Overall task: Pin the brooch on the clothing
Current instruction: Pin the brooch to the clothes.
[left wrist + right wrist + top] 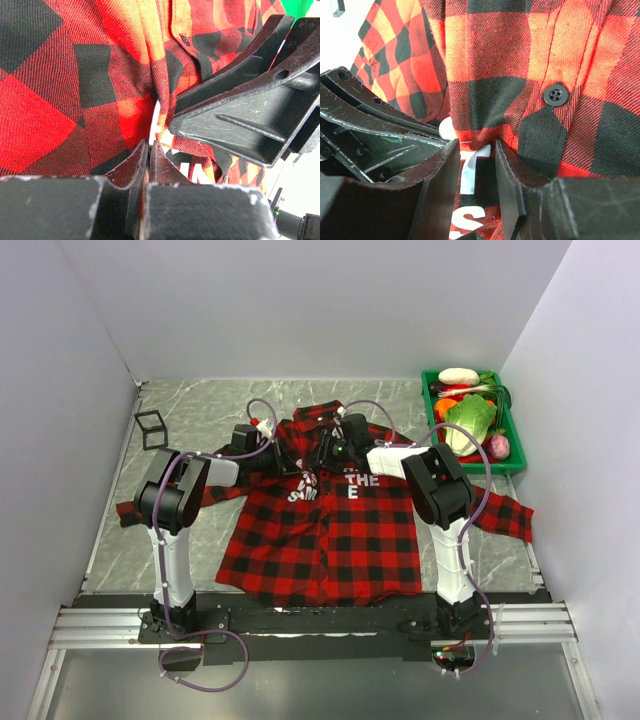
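The red-and-black plaid shirt [330, 530] lies spread flat, collar to the back, with white letters on the chest. Both grippers meet at the chest just below the collar. My left gripper [306, 462] is shut on the small white brooch, with its tips [150, 147] holding it against the shirt. My right gripper [336, 452] is open, and its tips [476, 145] rest on the shirt [495, 60] either side of a white letter T. Its body [240, 115] sits close against the left one.
A green tray [495, 468] of toy vegetables stands at the back right. A small black wire-frame cube [150, 428] stands at the back left. Walls close in on the left, right and back. A black shirt button [555, 94] lies right of my right fingers.
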### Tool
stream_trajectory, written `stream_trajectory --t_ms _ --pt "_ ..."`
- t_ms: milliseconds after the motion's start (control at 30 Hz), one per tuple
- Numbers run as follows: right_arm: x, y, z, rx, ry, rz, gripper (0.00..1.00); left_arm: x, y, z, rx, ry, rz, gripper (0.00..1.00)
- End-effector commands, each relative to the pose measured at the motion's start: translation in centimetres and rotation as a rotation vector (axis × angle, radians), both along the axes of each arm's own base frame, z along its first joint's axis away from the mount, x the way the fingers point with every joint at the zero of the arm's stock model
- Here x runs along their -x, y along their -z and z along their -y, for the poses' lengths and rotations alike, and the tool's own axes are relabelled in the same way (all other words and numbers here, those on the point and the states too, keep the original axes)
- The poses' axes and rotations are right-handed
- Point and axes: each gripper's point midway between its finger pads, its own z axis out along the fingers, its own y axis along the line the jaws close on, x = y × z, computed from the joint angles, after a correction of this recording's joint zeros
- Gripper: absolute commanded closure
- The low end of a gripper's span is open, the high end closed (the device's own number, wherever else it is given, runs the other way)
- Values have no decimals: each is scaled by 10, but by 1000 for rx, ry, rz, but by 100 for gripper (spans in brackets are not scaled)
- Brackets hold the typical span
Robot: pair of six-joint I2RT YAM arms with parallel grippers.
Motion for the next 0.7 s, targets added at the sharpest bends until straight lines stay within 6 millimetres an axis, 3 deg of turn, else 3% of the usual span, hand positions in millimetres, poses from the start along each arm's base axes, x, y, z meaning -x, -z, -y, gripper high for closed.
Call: stream_trajectory --t_ms 0,667 --pt "4 1 1 64 -3 -1 58 10 5 7 1 31 -39 99" --pt "2 4 -10 102 -12 -7 59 9 3 6 -2 29 -25 99"
